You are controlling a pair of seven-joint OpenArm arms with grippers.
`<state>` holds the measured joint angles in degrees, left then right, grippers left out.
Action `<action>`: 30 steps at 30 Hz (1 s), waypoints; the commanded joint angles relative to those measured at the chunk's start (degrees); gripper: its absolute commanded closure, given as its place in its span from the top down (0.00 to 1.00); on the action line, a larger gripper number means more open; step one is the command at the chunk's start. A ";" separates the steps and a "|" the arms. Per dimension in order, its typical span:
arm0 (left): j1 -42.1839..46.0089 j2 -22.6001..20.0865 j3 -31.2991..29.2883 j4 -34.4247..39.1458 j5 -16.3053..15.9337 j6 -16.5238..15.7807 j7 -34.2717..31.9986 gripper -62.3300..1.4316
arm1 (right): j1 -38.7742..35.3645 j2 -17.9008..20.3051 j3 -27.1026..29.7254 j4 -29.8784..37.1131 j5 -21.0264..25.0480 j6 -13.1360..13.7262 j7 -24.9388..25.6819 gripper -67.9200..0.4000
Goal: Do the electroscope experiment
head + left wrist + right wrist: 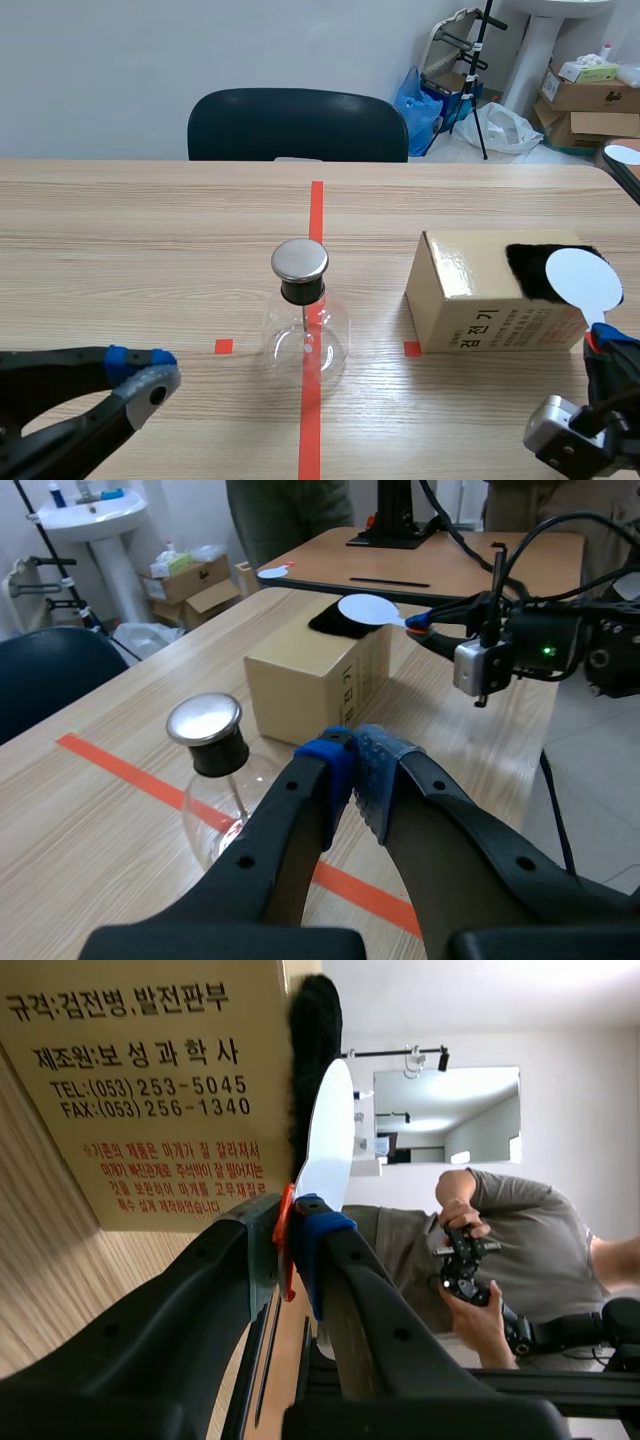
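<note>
Pale wood-grain surface (120, 230) carries a tan cardboard box with printed lettering (470, 310) on the robot's right, and a clear round glass electroscope flask (305, 340) on the orange-red centre line, well apart from the box. A patch of black fur (530, 270) lies on the box top at its far right end. The flask has a black stopper and a flat, shiny metal cap (299, 259). The right hand (290, 1230) pinches the orange handle of a thin white round disc (583, 280); in the right wrist view the disc's face seems to lie against the fur. The left hand (355, 770) is raised well above the surface, short of the flask, pads pressed together on nothing. We judge the step to be charging the disc on the fur. To do it well, we would keep the disc face flat on the fur, stroke along the fur without shoving the box, and hold only the handle. We would then carry the disc to the metal cap without brushing the box or surface, and leave the left hand clear of the cap.
</note>
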<state>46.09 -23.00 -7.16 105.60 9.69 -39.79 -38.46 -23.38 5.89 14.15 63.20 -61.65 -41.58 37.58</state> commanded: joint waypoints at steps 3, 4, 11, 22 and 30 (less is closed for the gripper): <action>-1.22 0.28 0.48 -1.49 -0.37 -0.09 -0.52 0.07 | 0.52 2.54 -0.04 0.79 -1.18 -3.28 4.37 0.02; -1.33 0.26 0.48 -1.49 -0.35 -0.09 -0.52 0.07 | 0.52 2.54 -0.02 0.79 -1.18 -3.28 5.68 0.02; -1.33 0.26 0.48 -1.51 2.14 -0.09 -0.42 0.99 | 0.35 2.56 -0.24 0.79 -1.16 -3.28 -4.42 0.02; -1.49 0.26 0.48 -1.51 1.99 -0.09 -0.48 1.00 | 1.01 4.07 -1.11 0.79 -2.95 0.83 -1.99 0.02; -1.51 0.24 0.48 -1.51 1.97 -0.09 -0.52 1.00 | 1.14 4.13 -1.79 0.70 -2.36 -0.07 -5.86 0.02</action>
<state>44.75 -23.03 -7.03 103.85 12.58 -39.79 -38.02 -22.55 9.10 11.84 63.26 -63.77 -41.50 29.54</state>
